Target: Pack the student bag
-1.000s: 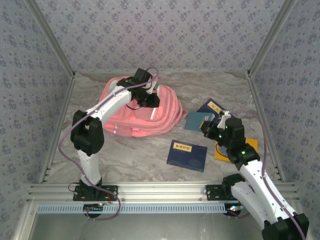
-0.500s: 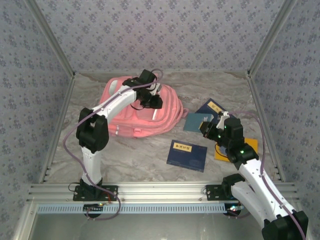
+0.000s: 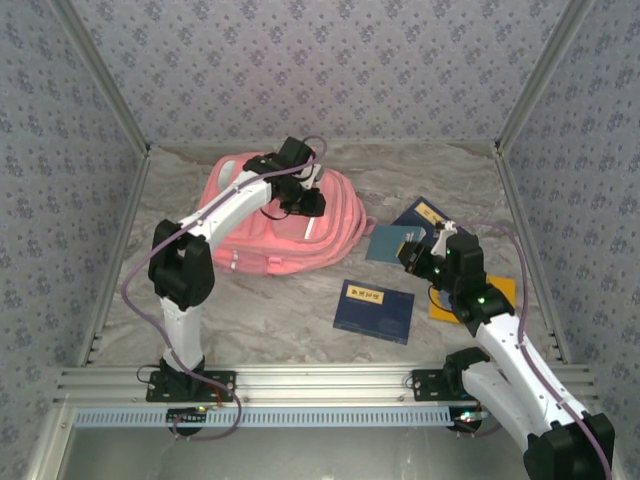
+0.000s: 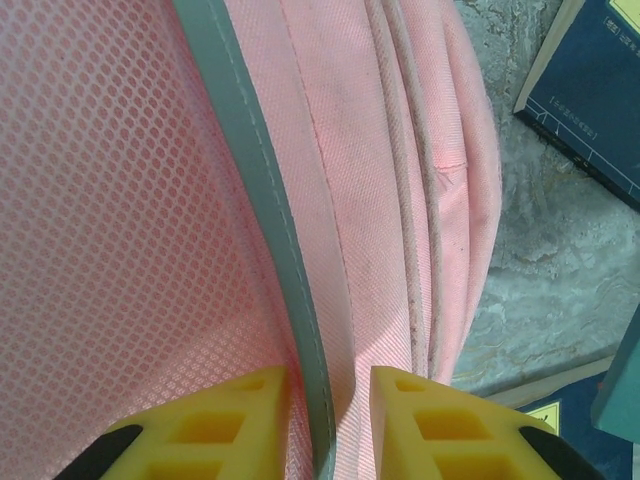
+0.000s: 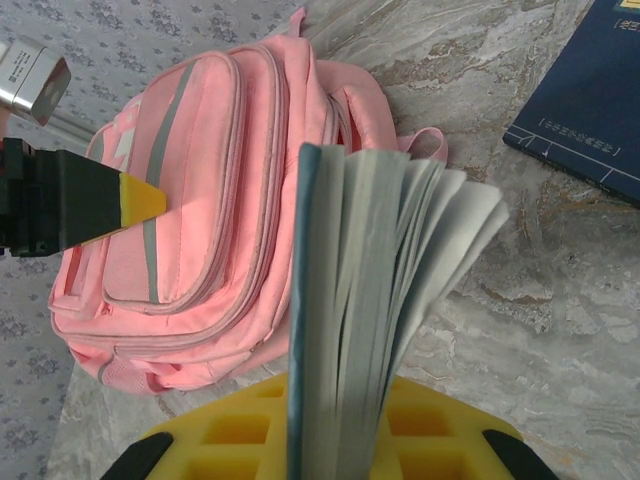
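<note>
Straddling bag trim at upper centre, left end effector shows unclear grip; right end effector clenches book, ready for packing.

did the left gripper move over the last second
Barely. In the top view the left gripper has shifted only slightly rightward over the student bag, which has stayed put, and is now a touch nearer its right edge.

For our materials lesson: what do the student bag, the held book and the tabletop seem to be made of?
The student bag: matte pink woven fabric, fine weave visible, with a mesh panel. The book: paper, pages fanning, thin teal cover. The tabletop: veined grey marble look; stone or print, unclear.
</note>
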You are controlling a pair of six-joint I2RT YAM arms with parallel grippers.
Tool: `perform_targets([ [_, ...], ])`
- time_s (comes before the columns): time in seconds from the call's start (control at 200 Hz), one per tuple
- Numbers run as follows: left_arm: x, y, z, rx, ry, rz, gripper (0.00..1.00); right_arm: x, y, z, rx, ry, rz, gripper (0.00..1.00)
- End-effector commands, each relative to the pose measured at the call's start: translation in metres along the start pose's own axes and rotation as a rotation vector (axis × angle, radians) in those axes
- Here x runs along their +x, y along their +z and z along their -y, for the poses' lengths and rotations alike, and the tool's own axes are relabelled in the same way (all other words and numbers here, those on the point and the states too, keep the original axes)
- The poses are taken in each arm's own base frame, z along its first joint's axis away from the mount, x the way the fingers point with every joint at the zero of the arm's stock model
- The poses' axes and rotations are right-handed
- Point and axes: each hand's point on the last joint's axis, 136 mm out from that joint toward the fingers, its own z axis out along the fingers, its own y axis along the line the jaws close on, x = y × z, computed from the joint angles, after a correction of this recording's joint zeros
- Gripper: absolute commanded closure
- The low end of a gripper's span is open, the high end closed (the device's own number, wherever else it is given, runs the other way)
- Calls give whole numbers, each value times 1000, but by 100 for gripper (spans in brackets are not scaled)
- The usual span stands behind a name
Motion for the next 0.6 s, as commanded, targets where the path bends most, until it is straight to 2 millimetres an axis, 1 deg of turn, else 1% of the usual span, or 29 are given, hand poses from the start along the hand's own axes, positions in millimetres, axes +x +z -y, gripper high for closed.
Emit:
perform_targets([
  [0.0,-1,-10,22,72,19,3,74,-9,-1,-12,-49,3,29,100],
  [0.135,2,6,22,89,-2,-21,74,-9,-1,-11,-48,1,27,100],
  [0.275,-2,17,23,110,-20,-26,74,-4,-1,-10,-46,3,7,100],
  [0.42,-3,28,13,62,-35,-50,74,-3,0,-8,-44,5,5,100],
  [0.445,-3,29,12,52,-36,-52,76,-3,0,-8,-45,5,7,100],
  [0.485,-3,31,10,42,-38,-59,82,-4,-1,-9,-46,6,9,100],
  [0.555,-3,31,10,41,-36,-66,100,-3,0,-8,-45,7,6,100],
  [0.595,-3,29,12,52,-31,-65,100,-3,-1,-8,-44,7,7,100],
])
